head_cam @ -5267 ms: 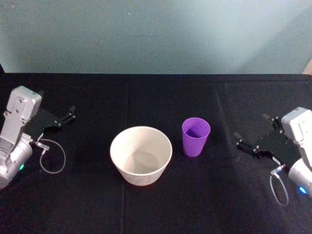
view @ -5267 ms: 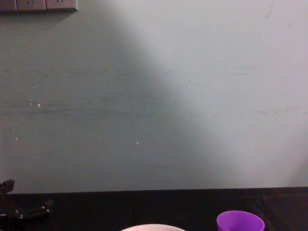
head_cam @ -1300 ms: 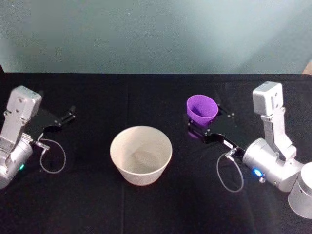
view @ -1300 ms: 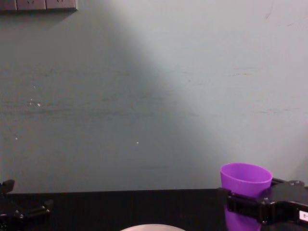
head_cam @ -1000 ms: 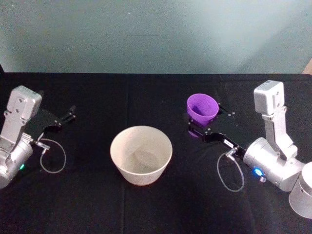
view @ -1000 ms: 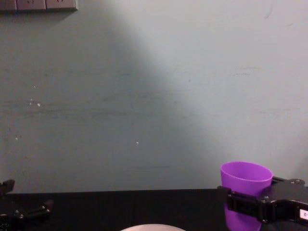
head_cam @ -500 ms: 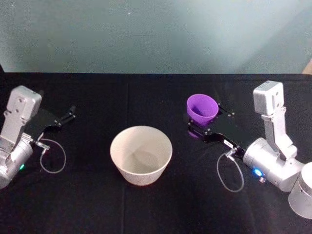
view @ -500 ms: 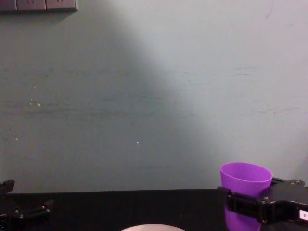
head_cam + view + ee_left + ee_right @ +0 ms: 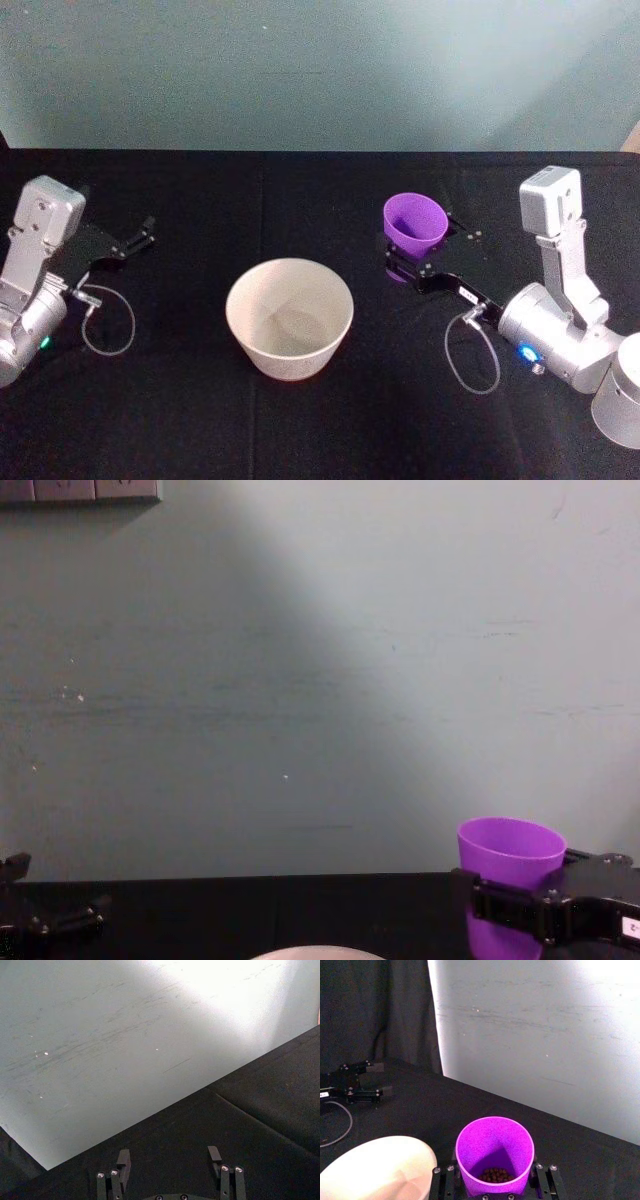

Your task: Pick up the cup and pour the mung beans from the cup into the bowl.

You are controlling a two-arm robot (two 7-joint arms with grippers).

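Just right of the bowl (image 9: 290, 362), the purple cup (image 9: 415, 222), on the desk (image 9: 180, 420) seconds ago, now hangs upright, lifted, grasped by the right gripper's (image 9: 428, 250) fingers; pouring remains. Well left of the bowl, the left gripper (image 9: 170, 1160) idles, fingers released.

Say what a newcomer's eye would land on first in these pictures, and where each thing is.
The bright purple cup stands out against the black tablecloth, held upright in the right gripper just right of the bowl. The right wrist view shows dark mung beans at its bottom. Next comes the wide, pale bowl at centre, with no beans in it yet, while the left gripper rests open at the far left.
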